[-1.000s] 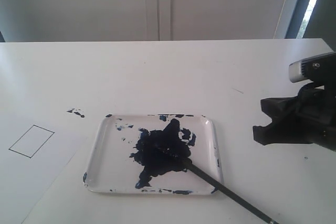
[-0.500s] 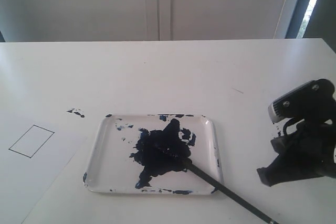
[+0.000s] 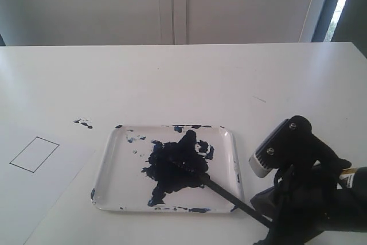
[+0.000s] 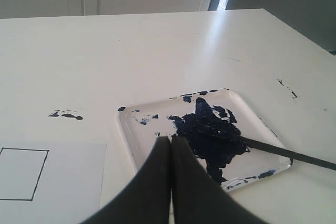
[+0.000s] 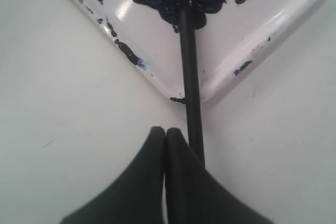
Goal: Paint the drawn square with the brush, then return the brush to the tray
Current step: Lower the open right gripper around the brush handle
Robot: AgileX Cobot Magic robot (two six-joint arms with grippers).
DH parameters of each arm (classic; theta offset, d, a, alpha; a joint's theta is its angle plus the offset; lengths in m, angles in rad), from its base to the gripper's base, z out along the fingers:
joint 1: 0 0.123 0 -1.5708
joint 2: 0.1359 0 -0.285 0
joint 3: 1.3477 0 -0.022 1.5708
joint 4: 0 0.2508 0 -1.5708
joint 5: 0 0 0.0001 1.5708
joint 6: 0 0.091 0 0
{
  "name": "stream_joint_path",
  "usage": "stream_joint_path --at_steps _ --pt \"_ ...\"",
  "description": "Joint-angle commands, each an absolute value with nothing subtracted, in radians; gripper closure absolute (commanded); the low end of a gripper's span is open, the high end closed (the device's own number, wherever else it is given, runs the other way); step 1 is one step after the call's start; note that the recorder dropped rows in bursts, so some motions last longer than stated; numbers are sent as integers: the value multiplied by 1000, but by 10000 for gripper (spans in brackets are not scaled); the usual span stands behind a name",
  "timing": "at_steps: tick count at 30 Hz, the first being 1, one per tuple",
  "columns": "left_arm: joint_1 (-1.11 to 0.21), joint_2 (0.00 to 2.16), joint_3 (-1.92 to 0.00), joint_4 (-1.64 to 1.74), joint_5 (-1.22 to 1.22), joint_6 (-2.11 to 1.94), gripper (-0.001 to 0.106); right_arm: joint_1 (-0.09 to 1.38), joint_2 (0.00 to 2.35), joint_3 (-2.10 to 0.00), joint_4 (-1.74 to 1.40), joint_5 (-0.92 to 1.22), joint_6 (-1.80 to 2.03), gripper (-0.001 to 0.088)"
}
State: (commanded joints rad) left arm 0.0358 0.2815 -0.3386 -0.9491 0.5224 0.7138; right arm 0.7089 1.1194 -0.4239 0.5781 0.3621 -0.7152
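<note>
The tray (image 3: 109, 167) lies at the table's front middle, with a big navy blot in it. The brush (image 3: 229, 196) rests with its tip in the blot and its black handle running over the tray's near right corner onto the table. My right gripper (image 3: 262, 202) hangs low over that handle. In the right wrist view it (image 5: 165, 129) is shut, and the brush (image 5: 190, 87) runs alongside its fingers, not between them. The drawn square (image 3: 34, 154) is an unfilled black outline at the left. My left gripper (image 4: 170, 138) is shut and empty, facing the tray (image 4: 125, 129).
The square is drawn on a white paper sheet (image 3: 40, 199) at the front left, next to the tray. Dark paint specks (image 3: 84, 123) mark the table behind the sheet. A wall stands behind the table's far edge.
My right arm has come down and to the left, from beside the tray at the right to just over the brush handle. Tray, brush and square have not moved.
</note>
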Motion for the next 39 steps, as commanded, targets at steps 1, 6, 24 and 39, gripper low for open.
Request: stream_joint_path --at_steps 1,6,24,39 --pt "36 282 -339 -949 522 714 1053 709 1119 -424 578 362 -715 868" --pt "36 282 -339 -949 522 714 1053 709 1119 -420 563 333 -711 868" --pt "36 282 -339 -949 522 714 1053 709 1119 -418 502 289 -711 862" --pt "36 282 -339 -949 522 714 1053 709 1131 -418 491 303 -715 526"
